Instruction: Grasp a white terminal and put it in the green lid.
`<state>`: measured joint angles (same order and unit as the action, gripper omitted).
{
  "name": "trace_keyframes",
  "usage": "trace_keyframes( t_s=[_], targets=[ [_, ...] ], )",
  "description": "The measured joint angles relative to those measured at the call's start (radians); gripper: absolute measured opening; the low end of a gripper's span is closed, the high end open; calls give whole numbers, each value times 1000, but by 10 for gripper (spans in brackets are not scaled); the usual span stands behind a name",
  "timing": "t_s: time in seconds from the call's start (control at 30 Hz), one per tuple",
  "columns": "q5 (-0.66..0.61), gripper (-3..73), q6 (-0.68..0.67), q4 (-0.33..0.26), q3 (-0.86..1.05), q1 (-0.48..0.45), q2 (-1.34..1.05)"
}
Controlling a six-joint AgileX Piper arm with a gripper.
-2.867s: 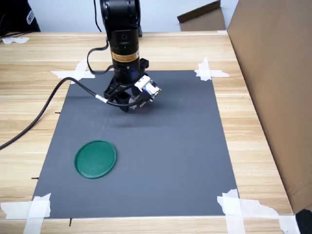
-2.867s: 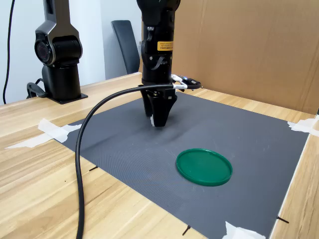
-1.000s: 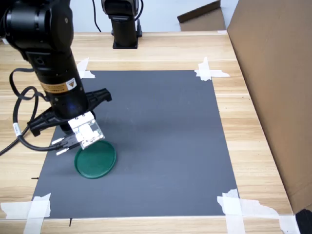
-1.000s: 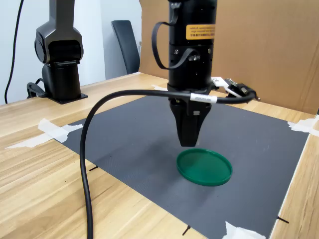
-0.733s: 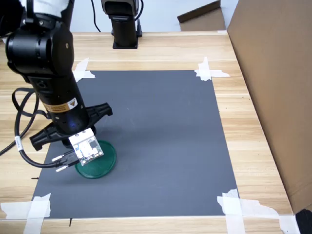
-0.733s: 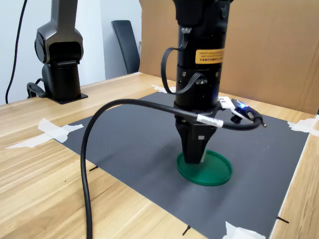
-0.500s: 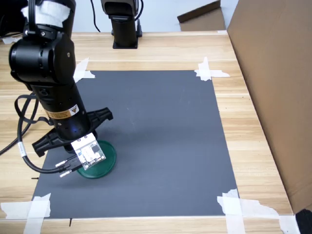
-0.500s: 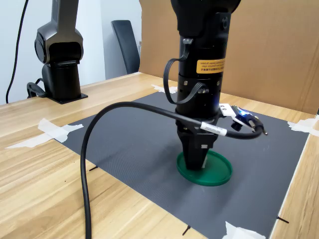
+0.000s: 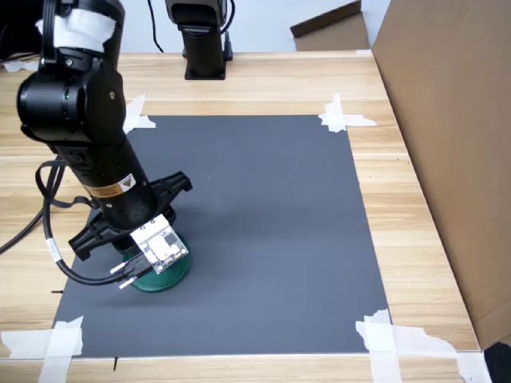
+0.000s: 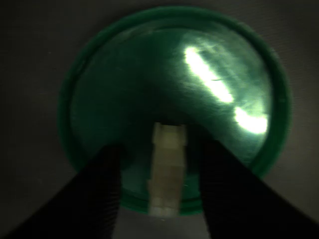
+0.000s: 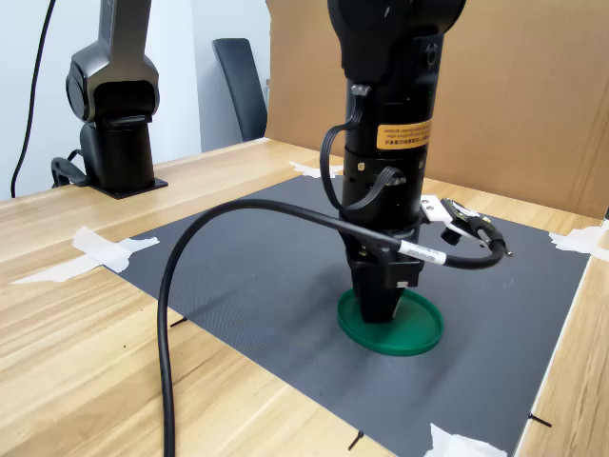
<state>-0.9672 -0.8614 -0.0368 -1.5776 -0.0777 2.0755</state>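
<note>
In the first exterior view the arm's body hides the gripper (image 11: 383, 314) tips and most of the green lid (image 9: 177, 275). The wrist view, dim and blurred, shows the white terminal (image 10: 168, 167) lying on the lid's floor near the rim, in the middle of the gap between the two dark fingers (image 10: 104, 191). The jaws stand spread apart, neither touching the terminal.

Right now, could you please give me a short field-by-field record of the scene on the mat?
surface: dark grey mat, corners taped to the wooden table
target: flat round dark-green plastic lid, near one mat corner
part: small white plastic terminal, over the lid's rim
gripper: fingers either side of the terminal, with visible gaps
arm: lowered over the lid in both exterior views
</note>
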Motion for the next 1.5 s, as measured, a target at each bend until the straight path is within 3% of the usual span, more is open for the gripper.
trace_keyframes(
  t_s=[0.07, 0.17, 0.27, 0.47, 0.6, 0.67, 0.73, 0.77, 0.83, 1.0, 1.23, 1.37, 1.5],
  targets=[
    [15, 453, 2, -1, 2, 0, -13],
    [41, 557, 3, -4, 2, 0, -41],
    [50, 605, 10, -31, 2, 0, -108],
    [57, 608, 130, -53, 49, 0, -269],
    [102, 521, 209, -75, 153, 0, -409],
    [177, 291, 245, -81, 277, 0, -570],
    [203, 197, 259, -91, 328, 0, -630],
    [248, 63, 283, -105, 392, 0, -722],
    [283, 6, 301, -113, 451, 0, -799],
    [359, -23, 333, -117, 634, 0, -1010],
    [573, -24, 591, -117, 981, 0, -1370],
    [591, -24, 700, -84, 1118, 0, -1482],
    [595, -24, 716, -71, 1202, 0, -1546]
  ],
)
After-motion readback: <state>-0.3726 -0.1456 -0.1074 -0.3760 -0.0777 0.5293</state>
